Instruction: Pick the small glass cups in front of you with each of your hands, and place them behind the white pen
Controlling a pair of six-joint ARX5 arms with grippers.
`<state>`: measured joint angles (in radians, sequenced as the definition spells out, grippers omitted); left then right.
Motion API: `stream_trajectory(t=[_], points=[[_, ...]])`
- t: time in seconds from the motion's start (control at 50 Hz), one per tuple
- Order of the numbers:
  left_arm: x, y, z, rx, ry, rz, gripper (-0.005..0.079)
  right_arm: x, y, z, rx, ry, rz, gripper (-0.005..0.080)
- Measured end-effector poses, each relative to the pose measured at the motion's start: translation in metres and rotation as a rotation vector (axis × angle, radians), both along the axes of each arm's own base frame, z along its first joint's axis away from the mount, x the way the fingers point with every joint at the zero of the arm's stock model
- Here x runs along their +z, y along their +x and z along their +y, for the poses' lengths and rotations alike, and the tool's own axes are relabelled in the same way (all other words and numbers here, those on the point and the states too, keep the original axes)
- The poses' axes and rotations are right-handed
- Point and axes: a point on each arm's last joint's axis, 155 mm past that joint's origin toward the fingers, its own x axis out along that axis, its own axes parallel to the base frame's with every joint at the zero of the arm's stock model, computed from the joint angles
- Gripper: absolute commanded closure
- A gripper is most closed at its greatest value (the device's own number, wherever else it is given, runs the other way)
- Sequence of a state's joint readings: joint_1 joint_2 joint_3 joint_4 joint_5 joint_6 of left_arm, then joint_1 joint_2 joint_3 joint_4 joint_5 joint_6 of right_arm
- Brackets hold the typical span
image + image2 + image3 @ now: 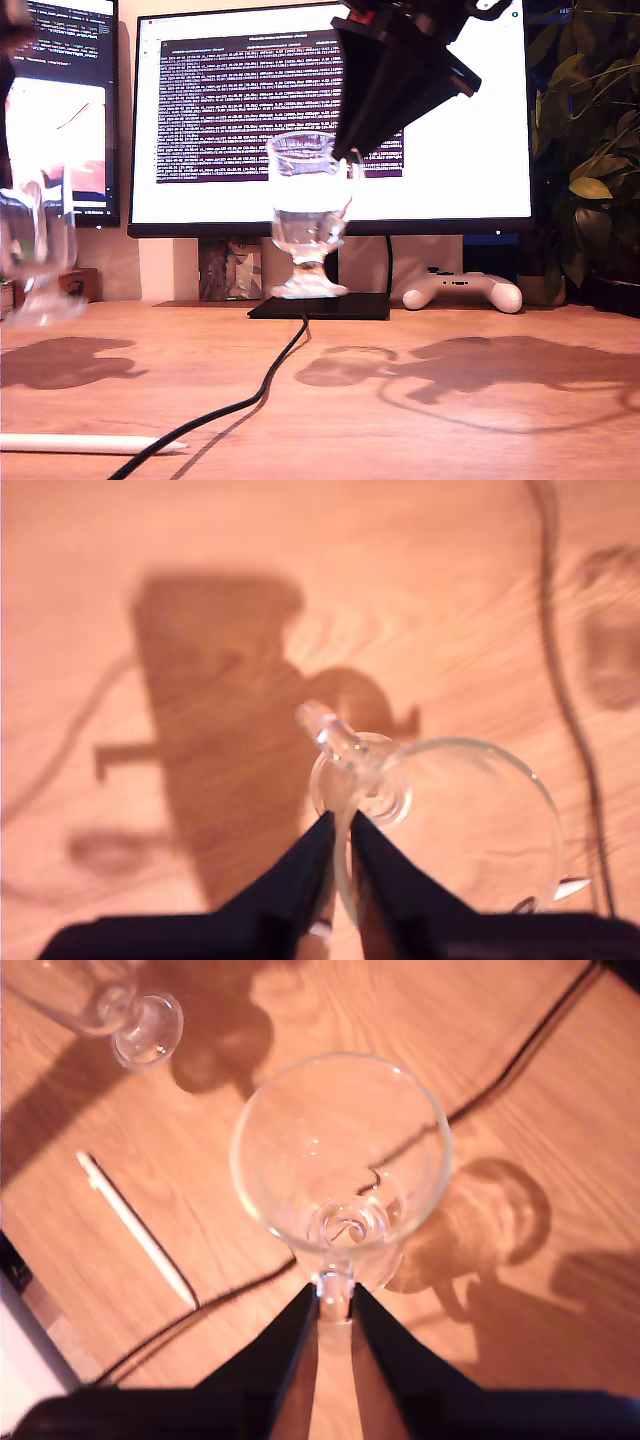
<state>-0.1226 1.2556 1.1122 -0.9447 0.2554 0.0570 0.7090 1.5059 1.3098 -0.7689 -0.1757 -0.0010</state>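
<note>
My second gripper (335, 1305) is pinching the handle of one glass cup (342, 1160) & holding it up off the desk (450, 420). The cup is sitting right out past the tips, standing upright. The white pen (135, 1228) is lying flat on the wood, down below & off to one side of this cup, not far. Its long way is running slanted, pointy tip toward the black cable (500, 1070). So I think this cup needs to go down on the far side of that pen.

My first gripper (338, 832) is squeezing the rim of the other glass cup (450, 820), w/ one finger inside & one outside. That cup is tipping, foot (362, 785) pointing away. It is blurry at the exterior view's left edge. No pen is showing in the first wrist view, so I guess my second gripper is nearer to it.

The desk is smooth wood w/ lots of bare room. Behind it are a big monitor (440, 130), a white game controller (462, 290) & a leafy plant (595, 150). The cable could get in the way.
</note>
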Motion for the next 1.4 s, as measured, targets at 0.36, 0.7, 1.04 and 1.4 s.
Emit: stream_trajectory(t=[0.36,0.7,1.04,1.4], points=[[-0.029,-0.032,-0.007,-0.036,-0.006,0.069,0.0766,0.001,-0.009,0.011,0.034,0.008,-0.004,0.0763],[-0.034,-0.041,-0.020,-0.082,-0.029,0.065,0.0766,0.004,-0.014,0.020,0.035,0.027,-0.002,0.0763],[-0.038,-0.045,-0.027,-0.110,-0.028,0.071,0.0766,0.004,-0.015,0.022,0.025,0.035,0.007,0.0763],[-0.053,-0.053,-0.024,-0.106,-0.016,0.107,0.0766,0.005,-0.016,0.025,0.031,0.040,0.002,0.0763]])
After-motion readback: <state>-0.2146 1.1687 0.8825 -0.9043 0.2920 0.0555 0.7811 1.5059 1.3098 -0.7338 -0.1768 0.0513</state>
